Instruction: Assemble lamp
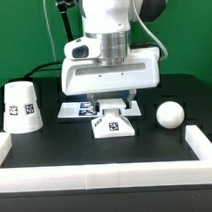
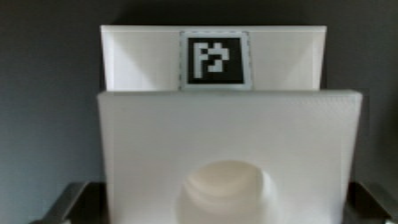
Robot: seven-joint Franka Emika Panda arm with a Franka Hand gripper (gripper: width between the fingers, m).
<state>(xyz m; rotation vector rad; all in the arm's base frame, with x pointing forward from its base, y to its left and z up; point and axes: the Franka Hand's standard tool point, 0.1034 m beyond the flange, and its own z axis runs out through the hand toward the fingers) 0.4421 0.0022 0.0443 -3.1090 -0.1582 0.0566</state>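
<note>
1. The lamp base [image 1: 115, 125] is set on the black table [image 1: 66, 148] near the middle, with its tag facing upward. Its round socket [image 2: 228, 188] is shown in the wrist view.
2. The base is straddled by the gripper [image 1: 114, 111]. The jaws are pressed against it.
3. The shade [image 1: 22, 106] is placed at the exterior view's left and the bulb [image 1: 170, 113] at its right, both well apart from the base.
4. The marker board [image 1: 78, 110] is laid just behind the base.

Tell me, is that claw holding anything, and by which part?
Yes, the lamp base, by its upper part. The gripper sits right down at the square base, and it is squeezing it.
</note>
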